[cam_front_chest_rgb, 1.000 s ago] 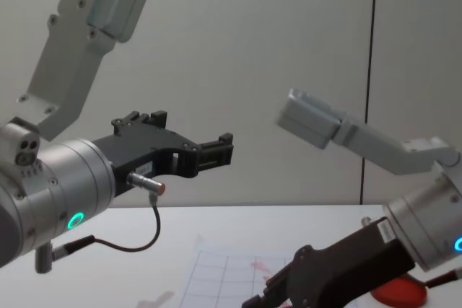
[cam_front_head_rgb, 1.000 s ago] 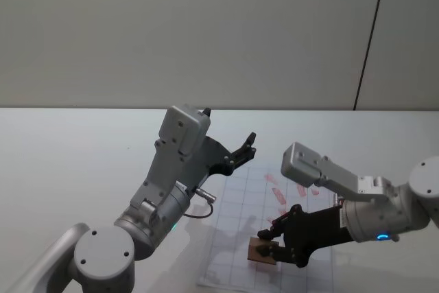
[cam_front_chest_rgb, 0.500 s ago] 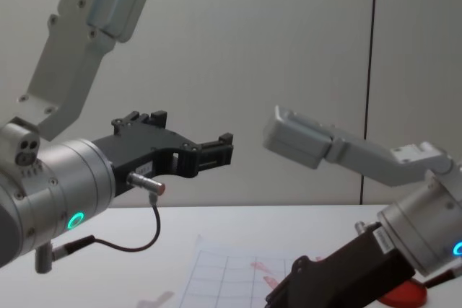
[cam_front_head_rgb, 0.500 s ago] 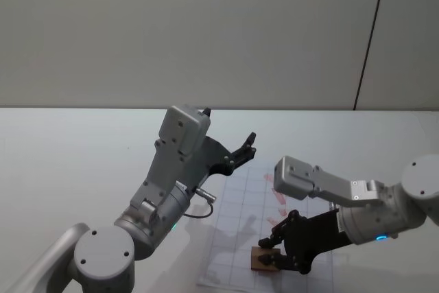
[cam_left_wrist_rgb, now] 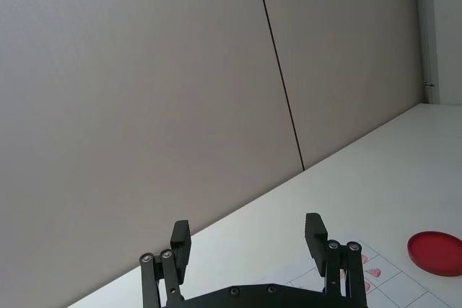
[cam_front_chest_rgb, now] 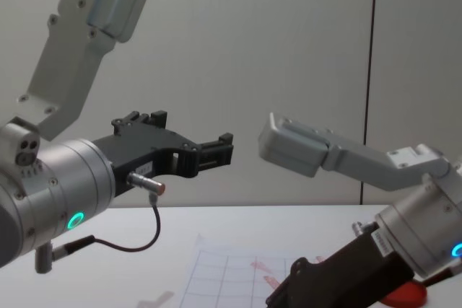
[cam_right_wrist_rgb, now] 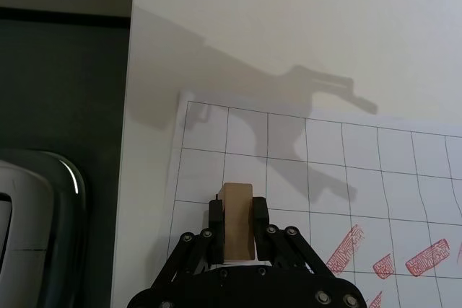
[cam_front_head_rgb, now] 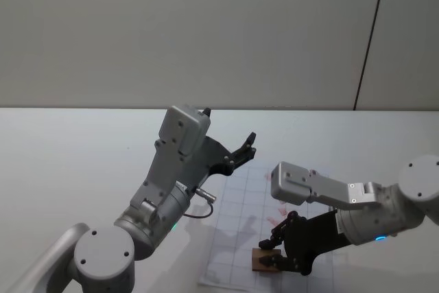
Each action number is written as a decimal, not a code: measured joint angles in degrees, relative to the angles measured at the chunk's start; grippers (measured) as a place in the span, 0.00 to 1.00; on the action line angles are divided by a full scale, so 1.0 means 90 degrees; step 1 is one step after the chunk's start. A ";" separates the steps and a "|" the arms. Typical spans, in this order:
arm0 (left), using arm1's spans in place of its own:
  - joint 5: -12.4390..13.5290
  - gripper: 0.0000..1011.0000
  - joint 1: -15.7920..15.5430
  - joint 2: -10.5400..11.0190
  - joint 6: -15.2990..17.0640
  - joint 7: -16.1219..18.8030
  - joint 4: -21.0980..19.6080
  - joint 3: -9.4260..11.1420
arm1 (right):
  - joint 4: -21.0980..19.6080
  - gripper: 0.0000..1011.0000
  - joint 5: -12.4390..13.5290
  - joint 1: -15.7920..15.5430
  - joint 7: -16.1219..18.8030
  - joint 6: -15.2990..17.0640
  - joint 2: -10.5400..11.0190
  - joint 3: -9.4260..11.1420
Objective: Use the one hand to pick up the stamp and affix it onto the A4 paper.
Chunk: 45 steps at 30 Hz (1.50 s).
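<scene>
While clamped on the stamp (cam_right_wrist_rgb: 237,221) from both sides, stretched low over the A4 paper (cam_right_wrist_rgb: 361,164): the right tool (cam_front_head_rgb: 272,253), closed tight against the tan block's flanks. Stamp upright about midway across the sheet, a little in from the near edge; touching the sheet or just above it, cannot tell. Red marks farther in on the sheet. Raised above the bench (cam_front_head_rgb: 68,156) toward its left, the left tool (cam_front_head_rgb: 241,150), spread wide and holding nothing. Off the sheet's right edge, a round red ink pad (cam_left_wrist_rgb: 435,252).
</scene>
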 joint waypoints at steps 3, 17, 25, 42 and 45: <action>0.0000 0.99 0.0000 0.0000 0.0000 0.0000 0.0000 0.0000 | -0.0026 0.22 -0.0015 -0.0005 -0.0049 -0.0031 0.0019 -0.0018; 0.0000 0.99 0.0000 0.0000 0.0000 0.0000 0.0000 0.0000 | -0.0279 0.22 0.0081 -0.0185 -0.0410 -0.0154 0.0179 -0.0085; 0.0000 0.99 0.0000 0.0000 0.0000 0.0000 0.0000 0.0000 | -0.0435 0.22 0.0302 -0.0332 -0.0661 -0.0192 0.0272 -0.0113; 0.0000 0.99 0.0000 0.0000 0.0000 0.0000 0.0000 0.0000 | -0.0594 0.22 0.0887 -0.0588 -0.1069 -0.0120 0.0450 -0.0149; 0.0000 0.99 0.0000 0.0000 0.0000 0.0000 0.0000 0.0000 | -0.0592 0.22 0.0932 -0.0598 -0.1079 -0.0090 0.0466 -0.0154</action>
